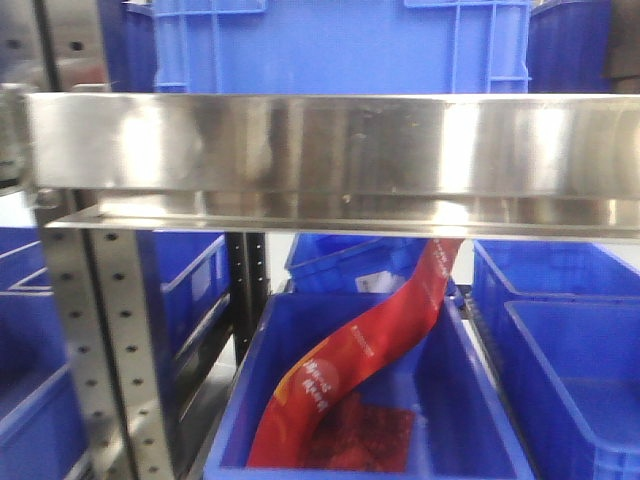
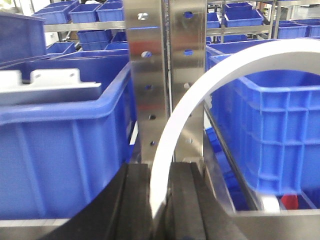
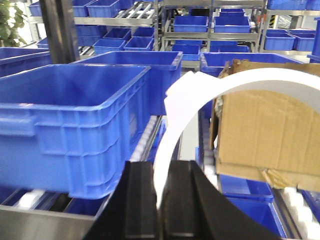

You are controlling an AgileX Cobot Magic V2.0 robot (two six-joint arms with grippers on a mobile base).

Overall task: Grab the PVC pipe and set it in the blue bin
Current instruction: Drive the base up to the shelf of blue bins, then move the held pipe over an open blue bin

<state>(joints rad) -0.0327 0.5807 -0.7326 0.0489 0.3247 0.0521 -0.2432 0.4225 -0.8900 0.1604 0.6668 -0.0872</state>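
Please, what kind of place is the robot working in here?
Most likely a warehouse or a parts storeroom. Many blue plastic bins stand in rows on perforated steel racks, and a cardboard box sits among them.

Thin white PVC pipe (image 2: pixel 174 125), arched upright

Bin (image 3: pixel 75 115) L, cardboard box (image 3: pixel 265 130) R, shelf racks (image 3: pixel 210 35) prob. behind both.
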